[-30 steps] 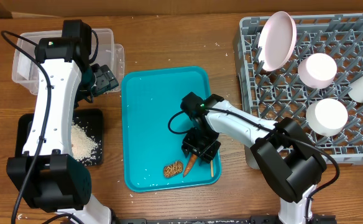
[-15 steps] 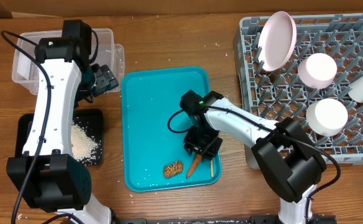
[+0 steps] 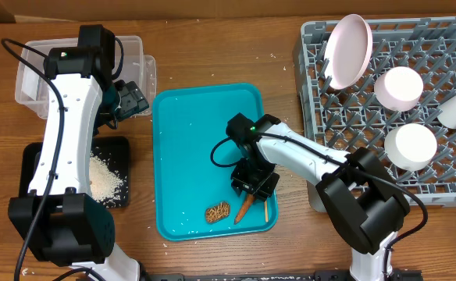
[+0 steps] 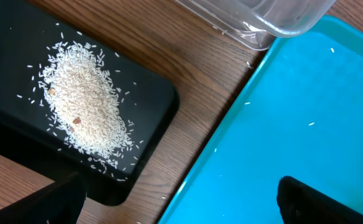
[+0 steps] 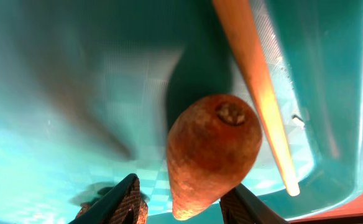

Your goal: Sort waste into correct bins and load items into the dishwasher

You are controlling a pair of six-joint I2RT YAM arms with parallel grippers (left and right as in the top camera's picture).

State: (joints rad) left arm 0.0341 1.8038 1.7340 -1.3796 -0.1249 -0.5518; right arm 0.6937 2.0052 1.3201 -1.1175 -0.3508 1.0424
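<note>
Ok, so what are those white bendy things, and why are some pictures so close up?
Those are two robot arms, each ending in a two-finger gripper. One picture looks down from above the table. The other two come from small cameras on the arms' wrists. On the table sit a teal tray, a clear tub, a black tray with a pile of rice, and a grey rack holding white dishes. The left gripper is wide open and holds nothing. The right gripper has its fingers on either side of a carrot piece in the teal tray, beside a thin stick. I cannot tell whether it is squeezing it. A brown lump lies nearby.
</note>
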